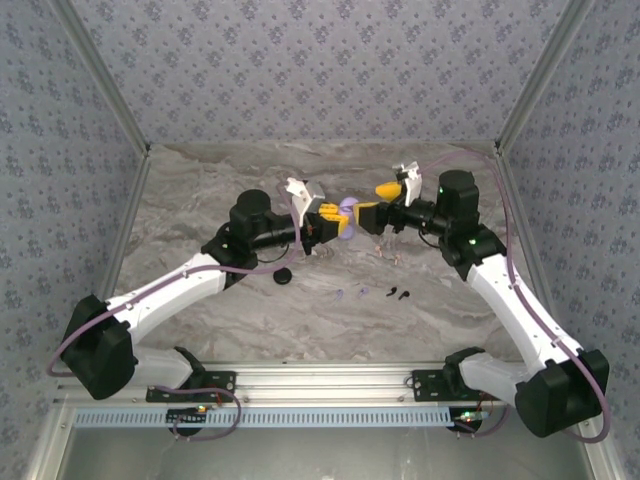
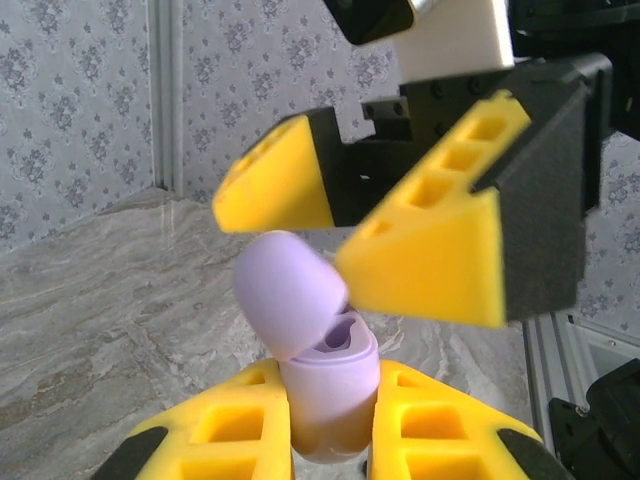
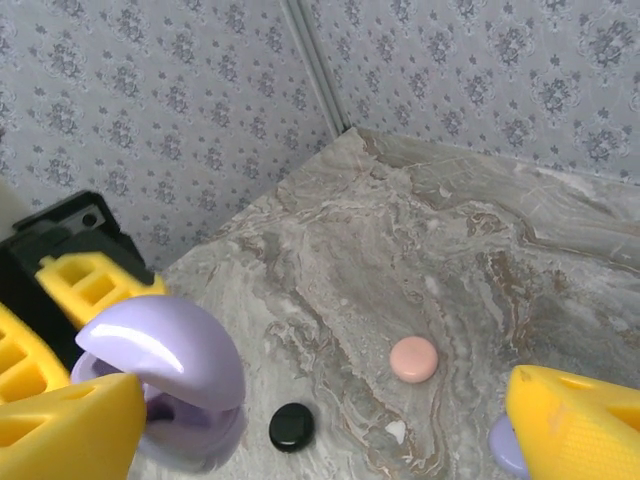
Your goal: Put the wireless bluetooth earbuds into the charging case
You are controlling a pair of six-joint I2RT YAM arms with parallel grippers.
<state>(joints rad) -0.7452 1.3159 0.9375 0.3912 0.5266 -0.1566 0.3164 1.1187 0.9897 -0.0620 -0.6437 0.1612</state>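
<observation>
Lilac charging case (image 2: 330,385) pinched low between fingers of left gripper (image 2: 330,440), held above marble table (image 1: 200,190); lid (image 2: 288,290) hinged open, tipped aside; right gripper (image 2: 345,225) spread wide about lid, holding nothing; earbuds (image 1: 400,294) lie on table, nearer arm bases, well apart from case; likely step: fetch bud; advice: keep left pinch firm, lid fully back, sockets unobstructed; case long axis runs across left fingers, mouth toward back wall; bud axes too small to tell
</observation>
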